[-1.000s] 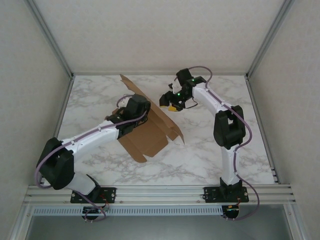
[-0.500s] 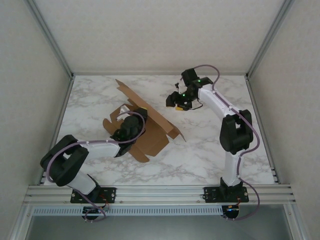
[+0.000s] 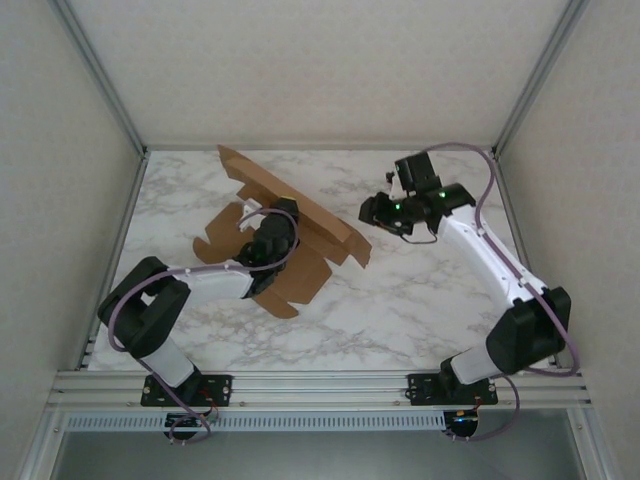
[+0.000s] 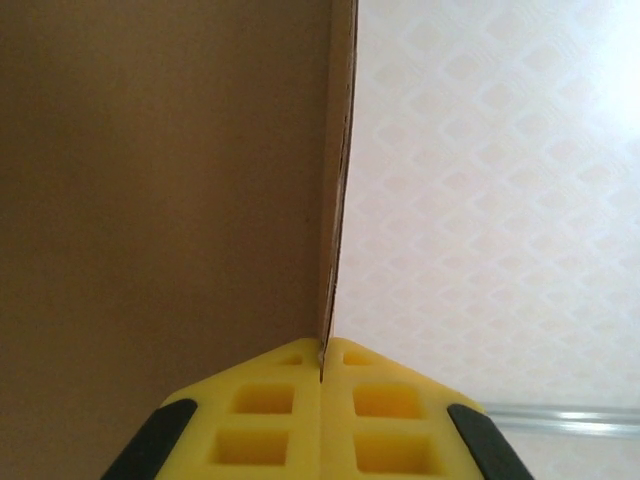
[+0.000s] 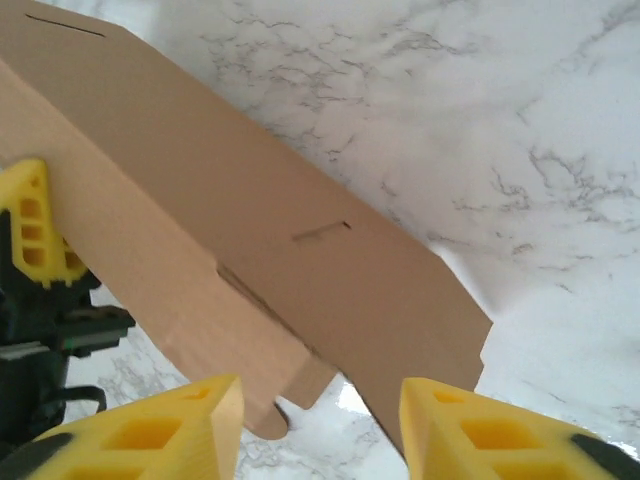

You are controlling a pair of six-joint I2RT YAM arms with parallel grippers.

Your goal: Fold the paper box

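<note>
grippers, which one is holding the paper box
The left gripper, shut on an edge of the paper box; the right gripper is open, not touching it.

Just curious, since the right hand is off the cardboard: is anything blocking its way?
Nothing visible: only bare table separates the open right hand from the paper box, which the left hand pinches.

Paper box (image 3: 312,218) was plain brown, unprinted. Table (image 3: 420,300) was white marble with grey veining. Left gripper (image 4: 322,352) and right gripper (image 5: 318,395) had yellow fingers with black trim. Left arm (image 3: 210,277) and right arm (image 3: 490,258) were white with black joints. Wall (image 4: 500,200) was pale cream with an embossed diamond pattern.
</note>
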